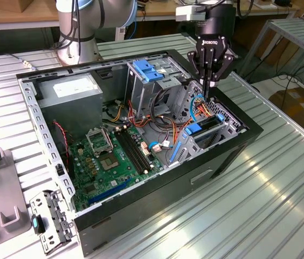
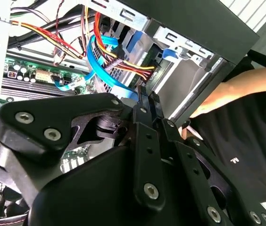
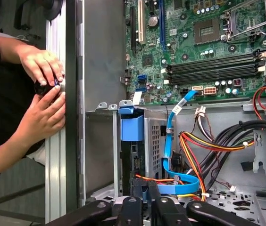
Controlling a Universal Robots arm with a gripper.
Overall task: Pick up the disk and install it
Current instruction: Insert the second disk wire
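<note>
The disk (image 1: 208,124) stands on edge in the lower drive cage at the exterior view's right of the open computer case (image 1: 141,216), a blue rail (image 1: 193,129) at its near end. In the first wrist view the disk (image 3: 134,157) shows as a dark slab under a blue tab (image 3: 132,125). My gripper (image 1: 210,93) hangs just above the far end of that cage, among the red, yellow and blue cables. Its fingers are almost shut and still closing in both wrist views: gripper (image 2: 143,92), gripper (image 3: 145,187).
A person's hands (image 3: 45,92) rest on the table rail beside the case, holding a small dark object. A grey power supply (image 1: 68,89), green motherboard (image 1: 114,156) and upper cage with a blue latch (image 1: 151,71) fill the case. A loose metal bracket (image 1: 49,218) lies at its near corner.
</note>
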